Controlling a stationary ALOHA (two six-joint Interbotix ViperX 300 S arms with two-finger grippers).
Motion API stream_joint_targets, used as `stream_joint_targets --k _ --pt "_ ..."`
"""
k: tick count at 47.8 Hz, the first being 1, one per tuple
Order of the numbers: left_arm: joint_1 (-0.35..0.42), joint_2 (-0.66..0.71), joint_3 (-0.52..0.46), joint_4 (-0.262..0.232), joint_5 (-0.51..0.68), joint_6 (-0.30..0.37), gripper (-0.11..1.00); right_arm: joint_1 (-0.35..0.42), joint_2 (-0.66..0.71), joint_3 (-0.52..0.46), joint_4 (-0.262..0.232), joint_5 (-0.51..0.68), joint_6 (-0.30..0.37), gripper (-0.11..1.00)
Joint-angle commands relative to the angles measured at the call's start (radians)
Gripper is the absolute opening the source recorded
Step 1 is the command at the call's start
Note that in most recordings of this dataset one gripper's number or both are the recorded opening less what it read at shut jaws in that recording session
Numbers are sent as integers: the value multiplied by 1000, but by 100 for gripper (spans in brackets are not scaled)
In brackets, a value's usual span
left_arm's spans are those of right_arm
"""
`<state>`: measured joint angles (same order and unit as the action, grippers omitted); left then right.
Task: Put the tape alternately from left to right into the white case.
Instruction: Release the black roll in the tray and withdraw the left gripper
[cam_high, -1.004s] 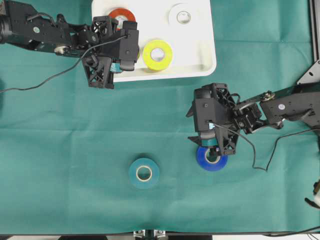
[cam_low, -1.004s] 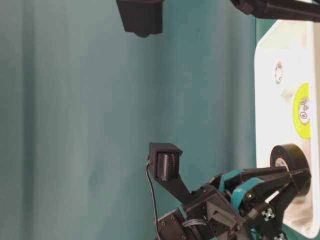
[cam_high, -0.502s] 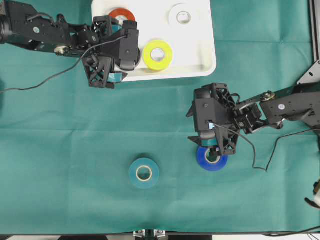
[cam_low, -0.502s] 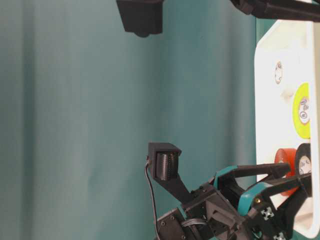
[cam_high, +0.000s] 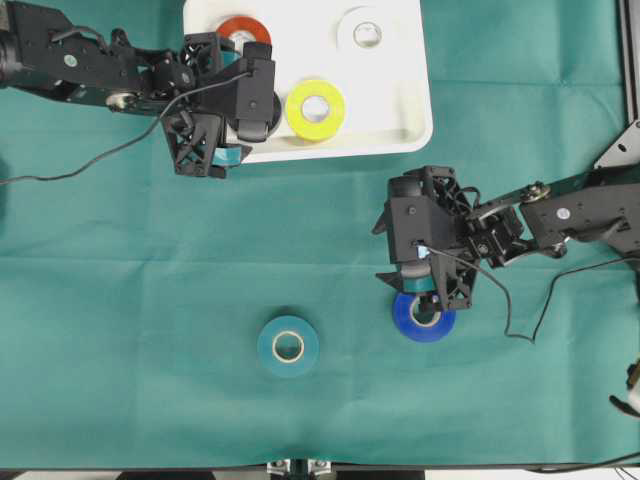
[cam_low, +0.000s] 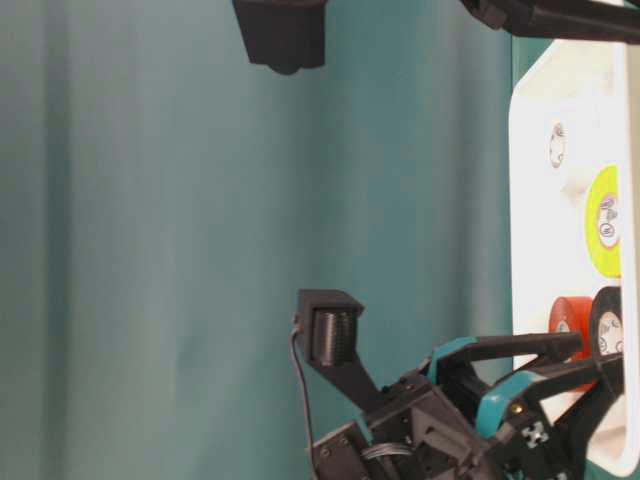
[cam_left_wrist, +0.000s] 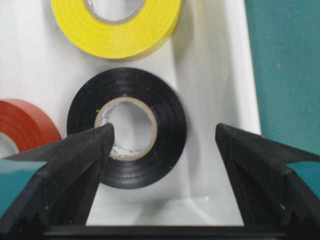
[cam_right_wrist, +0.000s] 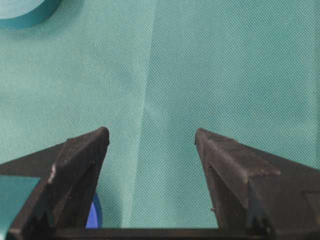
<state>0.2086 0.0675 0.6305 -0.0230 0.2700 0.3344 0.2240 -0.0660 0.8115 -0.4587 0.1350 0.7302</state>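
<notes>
My left end effector spread, released, over black roll lying flat, core up, in white case beside yellow roll, orange-red roll, white roll. My right end effector spread, empty, above blue roll; teal roll flat on desk.

White case holds black, yellow, orange-red, white rolls; teal, blue on cloth.

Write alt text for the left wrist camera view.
A black tape roll lies flat in the white case, between the open left gripper and free of it. A yellow roll sits above it and an orange-red roll at left.
</notes>
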Motion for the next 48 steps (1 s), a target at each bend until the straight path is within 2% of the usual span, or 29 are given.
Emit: stream_joint_targets --k 1,21,29,48 --pt "-18 -49 -11 0 0 -2 56 3 -9 -15 -2 -8 3 79" --pt "-140 -103 -9 -3 12 -12 56 2 -11 -21 -2 -8 3 79" --pt "-204 -104 -12 -3 41 -55 56 2 -9 -21 0 -8 3 79" --pt "-321 -97 -17 -3 67 -213 56 2 -3 -26 -2 -8 3 79"
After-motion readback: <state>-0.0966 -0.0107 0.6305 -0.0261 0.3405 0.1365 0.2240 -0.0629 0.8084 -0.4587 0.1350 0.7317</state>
